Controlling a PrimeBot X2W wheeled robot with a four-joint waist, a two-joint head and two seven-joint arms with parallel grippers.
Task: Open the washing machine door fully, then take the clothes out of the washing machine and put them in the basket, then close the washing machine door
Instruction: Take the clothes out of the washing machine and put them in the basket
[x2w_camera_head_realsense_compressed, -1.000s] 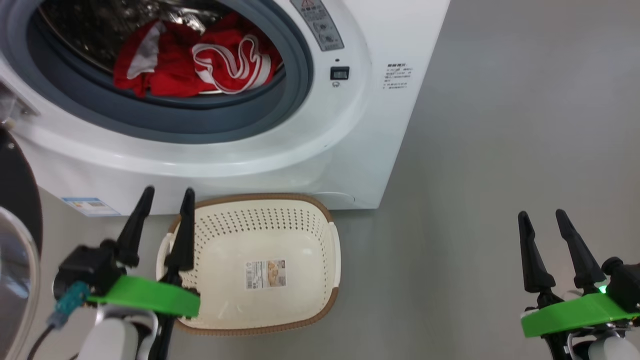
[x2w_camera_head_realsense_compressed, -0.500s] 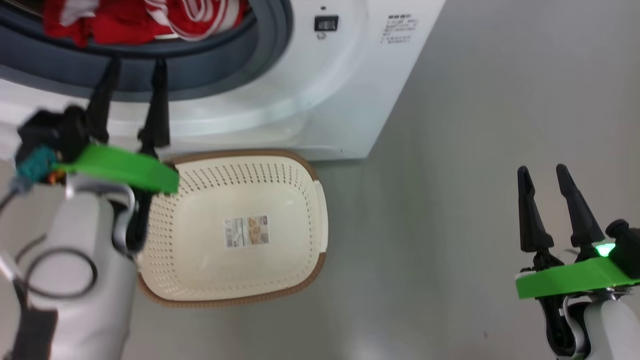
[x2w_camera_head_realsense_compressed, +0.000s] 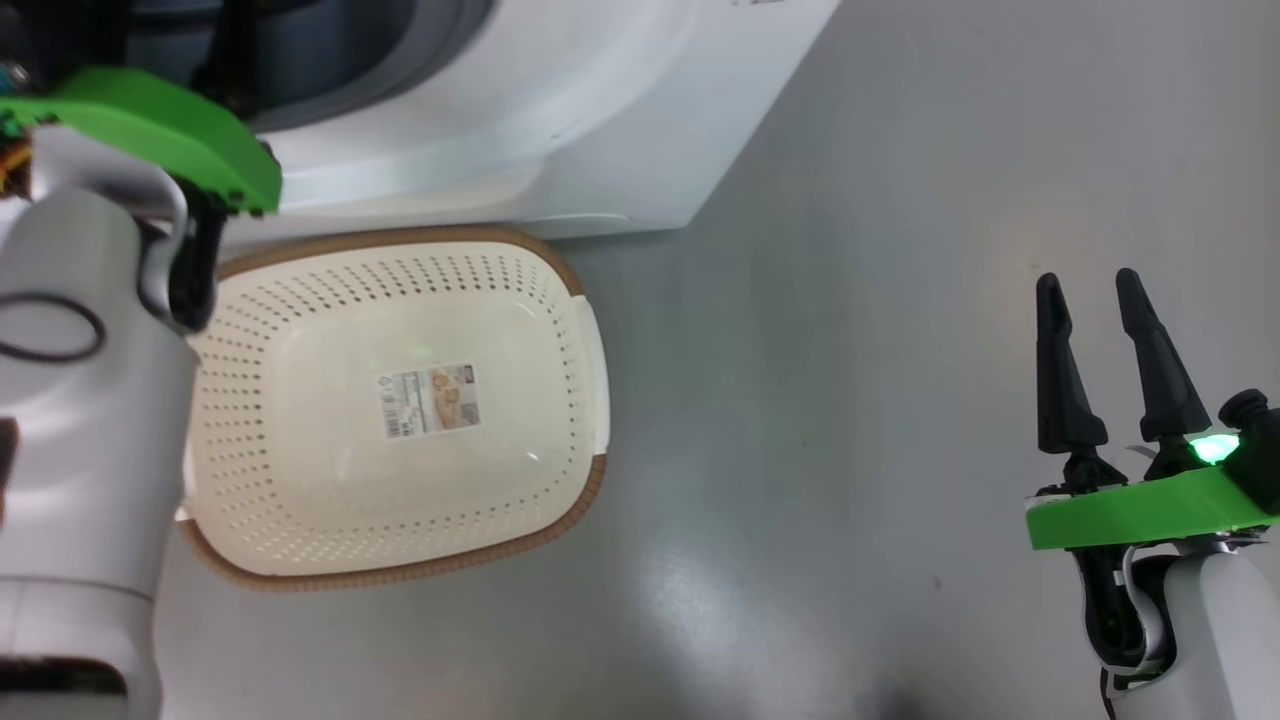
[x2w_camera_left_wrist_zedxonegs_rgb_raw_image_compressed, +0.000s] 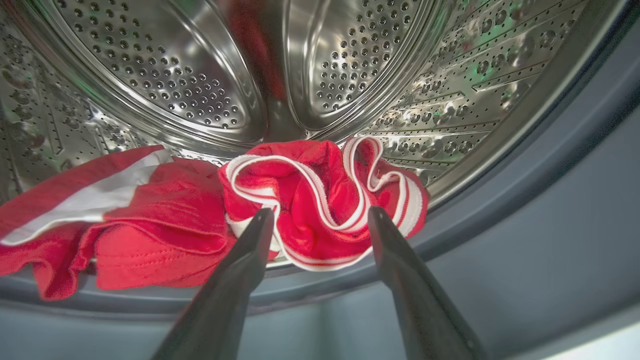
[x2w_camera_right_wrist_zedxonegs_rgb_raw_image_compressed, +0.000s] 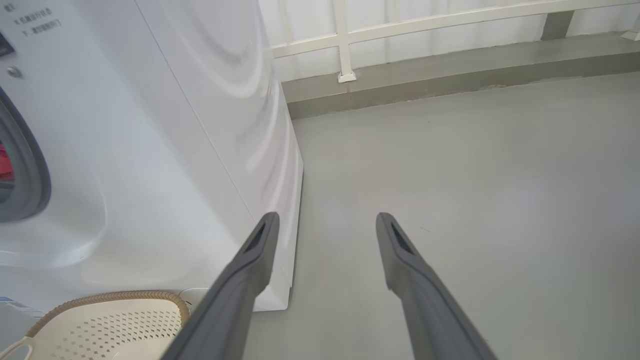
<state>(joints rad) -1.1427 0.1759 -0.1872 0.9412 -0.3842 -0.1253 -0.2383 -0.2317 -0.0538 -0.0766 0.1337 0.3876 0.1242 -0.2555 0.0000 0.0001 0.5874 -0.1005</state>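
In the left wrist view my left gripper is open at the mouth of the washing machine's steel drum. Its fingertips sit just in front of the red, white-striped clothes, which lie bunched on the drum floor behind the grey gasket. Nothing is between the fingers. In the head view my left forearm reaches into the washing machine. The cream basket stands on the floor before the machine, holding nothing. My right gripper hangs open over bare floor. The washing machine door is out of view.
The right wrist view looks along the machine's white side to a low kerb and white railing behind, with my right gripper open over grey floor. A corner of the basket lies at lower left.
The head camera has tilted down, so the machine and basket slid up and left in its view. My left arm has reached forward and down into the drum opening. The right gripper stays open.
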